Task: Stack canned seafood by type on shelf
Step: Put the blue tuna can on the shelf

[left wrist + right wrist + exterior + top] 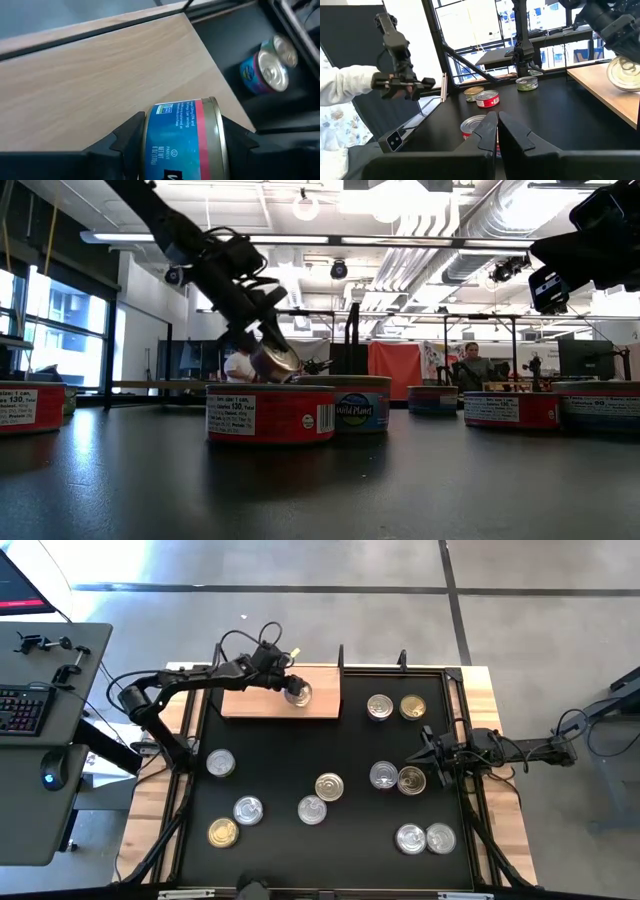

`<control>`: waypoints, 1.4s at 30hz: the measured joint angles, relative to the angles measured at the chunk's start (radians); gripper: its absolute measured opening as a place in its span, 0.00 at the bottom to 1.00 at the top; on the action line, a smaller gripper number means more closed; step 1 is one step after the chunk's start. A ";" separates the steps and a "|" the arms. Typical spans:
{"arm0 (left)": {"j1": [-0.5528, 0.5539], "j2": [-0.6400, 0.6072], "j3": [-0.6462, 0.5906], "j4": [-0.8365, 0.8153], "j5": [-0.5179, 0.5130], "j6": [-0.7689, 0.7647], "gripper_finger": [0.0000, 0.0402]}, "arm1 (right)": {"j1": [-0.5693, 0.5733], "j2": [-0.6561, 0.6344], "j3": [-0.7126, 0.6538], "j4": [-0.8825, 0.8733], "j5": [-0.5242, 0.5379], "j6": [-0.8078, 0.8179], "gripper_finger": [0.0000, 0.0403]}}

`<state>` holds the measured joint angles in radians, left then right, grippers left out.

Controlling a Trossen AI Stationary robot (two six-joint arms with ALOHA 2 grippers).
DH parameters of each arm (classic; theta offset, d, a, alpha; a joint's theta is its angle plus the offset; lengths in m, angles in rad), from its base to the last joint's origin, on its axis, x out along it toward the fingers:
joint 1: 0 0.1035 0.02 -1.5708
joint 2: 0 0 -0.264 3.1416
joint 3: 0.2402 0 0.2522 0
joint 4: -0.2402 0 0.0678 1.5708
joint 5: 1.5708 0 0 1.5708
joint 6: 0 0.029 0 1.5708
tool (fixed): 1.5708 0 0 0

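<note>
High view: light-brown rectangular wooden shelf board point(265, 703) lies at upper centre of the frame, on the black table surface point(300, 765). The left gripper point(296, 692) sits over the board's right portion, fingers clamped on a short round silver-lidded tin with a blue and red label point(298, 693). Whether the tin touches the board cannot be told from above.

Left wrist view: the held tin point(185, 137) fills the lower centre, one dark finger point(131, 135) pressed to each side of it, bare wood of the board point(100, 75) behind. Upper right of that frame: two more tins at the table's far side, the nearer one with a blue and pink label point(265, 72).

Low view: the held tin point(276, 361) hangs tilted, upper centre-left, above a red-labelled tin point(270, 412) in the foreground.

High view, loose tins: a silver and gold pair point(395, 707) at upper right; another pair point(397, 778) at centre right; a silver pair point(425, 838) at lower right; a gold-lidded tin point(329, 786) and a silver one point(312, 809) at centre; three more at lower left, including a gold one point(222, 832).

The right gripper point(424, 758) waits at centre right of the high view, just beside the centre-right pair, fingers together; the right wrist view shows them point(497, 131) meeting.
</note>
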<state>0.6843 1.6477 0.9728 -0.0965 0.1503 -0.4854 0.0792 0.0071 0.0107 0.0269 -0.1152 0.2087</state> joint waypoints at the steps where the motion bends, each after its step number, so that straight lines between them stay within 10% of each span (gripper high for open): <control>1: 0.005 -0.001 -0.011 0.012 0.004 -0.013 0.44 | 0.000 0.000 0.000 0.000 0.000 0.000 0.02; 26: 0.122 -0.086 -0.025 -0.113 0.006 0.145 0.71 | 0.000 0.000 0.000 0.000 0.000 0.000 0.02; 42: -0.114 -0.081 0.119 -0.421 -0.192 0.602 0.35 | 0.000 0.000 0.000 0.000 0.000 0.000 0.02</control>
<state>0.5705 1.5662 1.0916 -0.5178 -0.0415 0.1171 0.0792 0.0071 0.0109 0.0269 -0.1150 0.2089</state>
